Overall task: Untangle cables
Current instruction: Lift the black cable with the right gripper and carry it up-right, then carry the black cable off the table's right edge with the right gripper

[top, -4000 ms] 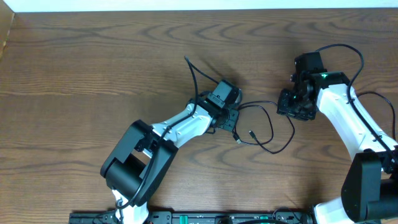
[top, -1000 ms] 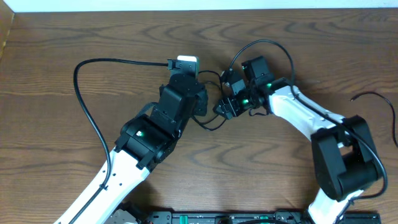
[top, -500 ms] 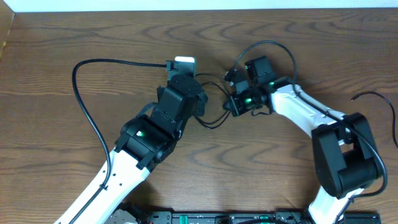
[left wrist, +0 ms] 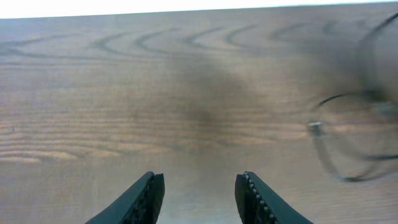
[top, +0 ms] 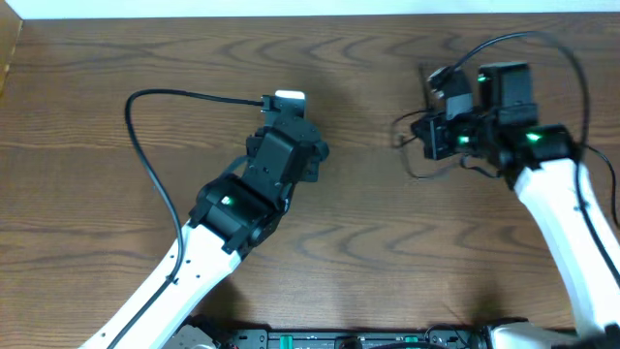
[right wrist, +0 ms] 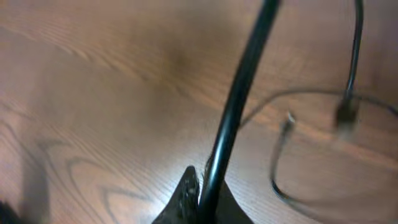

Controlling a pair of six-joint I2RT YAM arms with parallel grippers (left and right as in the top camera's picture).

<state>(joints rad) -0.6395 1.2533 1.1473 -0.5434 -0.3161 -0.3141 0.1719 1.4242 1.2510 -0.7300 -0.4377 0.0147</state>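
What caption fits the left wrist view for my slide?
Left pincer open and empty above the brown wooden table; thin black cable loops at right.

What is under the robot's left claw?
Just bare table under the open left claw. A thin black cord shows off to one side. From above, the arm hides that spot.

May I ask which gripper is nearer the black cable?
Right. The right gripper clamps the black cable; the left gripper sits open, well apart from it.
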